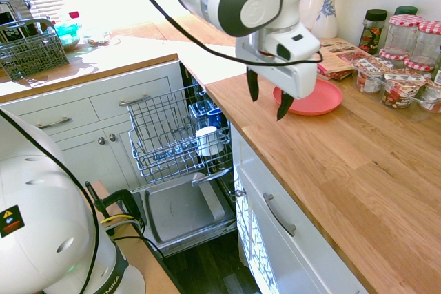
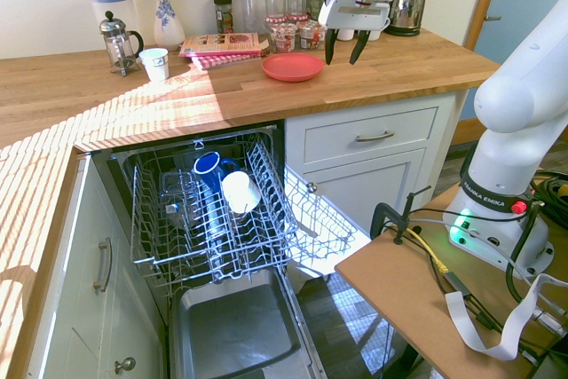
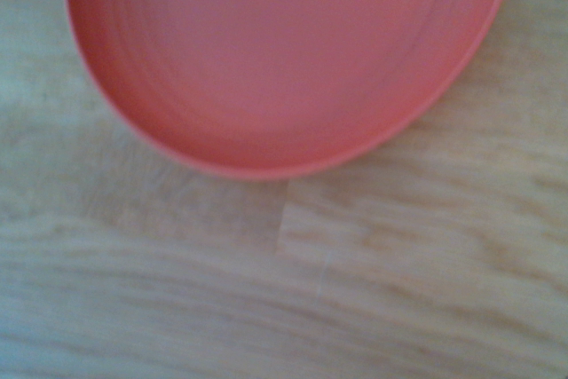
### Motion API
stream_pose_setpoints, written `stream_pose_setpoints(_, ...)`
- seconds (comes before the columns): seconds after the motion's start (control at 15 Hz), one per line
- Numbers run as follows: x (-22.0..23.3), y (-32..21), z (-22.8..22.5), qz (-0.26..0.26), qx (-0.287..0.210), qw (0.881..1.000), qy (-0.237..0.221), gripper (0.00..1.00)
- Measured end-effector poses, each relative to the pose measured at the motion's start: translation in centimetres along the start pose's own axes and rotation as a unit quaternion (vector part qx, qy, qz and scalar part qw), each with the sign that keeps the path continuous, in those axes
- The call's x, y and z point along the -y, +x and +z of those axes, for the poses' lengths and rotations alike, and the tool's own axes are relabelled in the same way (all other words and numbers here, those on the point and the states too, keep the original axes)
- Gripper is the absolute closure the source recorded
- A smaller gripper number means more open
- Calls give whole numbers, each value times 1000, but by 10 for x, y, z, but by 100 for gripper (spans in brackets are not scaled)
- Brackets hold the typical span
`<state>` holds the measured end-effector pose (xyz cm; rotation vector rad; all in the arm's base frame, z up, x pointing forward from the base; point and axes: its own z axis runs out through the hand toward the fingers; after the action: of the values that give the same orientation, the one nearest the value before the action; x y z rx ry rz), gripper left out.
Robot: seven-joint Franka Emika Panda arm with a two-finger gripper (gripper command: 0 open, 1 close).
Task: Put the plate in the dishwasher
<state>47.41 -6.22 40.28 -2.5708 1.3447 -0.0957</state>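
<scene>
The coral-red plate [image 1: 320, 98] [image 2: 292, 67] lies flat on the wooden counter, and it fills the upper part of the wrist view [image 3: 284, 51]. My gripper [image 1: 268, 100] [image 2: 341, 46] hangs open above the counter, close beside the plate's rim, with nothing between its dark fingers. The dishwasher [image 1: 180, 208] [image 2: 232, 330] stands open below the counter, its door folded down. Its grey wire rack [image 2: 146, 219] is pulled out and holds a blue cup and a white cup.
Jars [image 1: 406, 60], a red-checked magazine [image 1: 324, 56], a vase [image 2: 169, 19], a French press [image 2: 116, 42], a jug and a white cup [image 2: 155, 64] line the counter's back. A kettle [image 2: 406, 6] stands behind the gripper. A grey cutlery basket [image 1: 27, 49] sits on the far counter.
</scene>
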Motion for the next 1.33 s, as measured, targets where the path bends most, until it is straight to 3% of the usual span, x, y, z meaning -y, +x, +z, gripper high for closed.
stream_pose_setpoints(0.33, 1, 83, 29, 52, 50, 992, 102, 0)
stream_pose_setpoints(0.47, 7, 103, 33, 60, 62, 990, 111, 0)
stream_pose_setpoints(0.53, 13, 108, 36, 61, 69, 989, 113, 100)
stream_pose_setpoints(1.33, 64, 124, 71, 58, 110, 987, 106, 100)
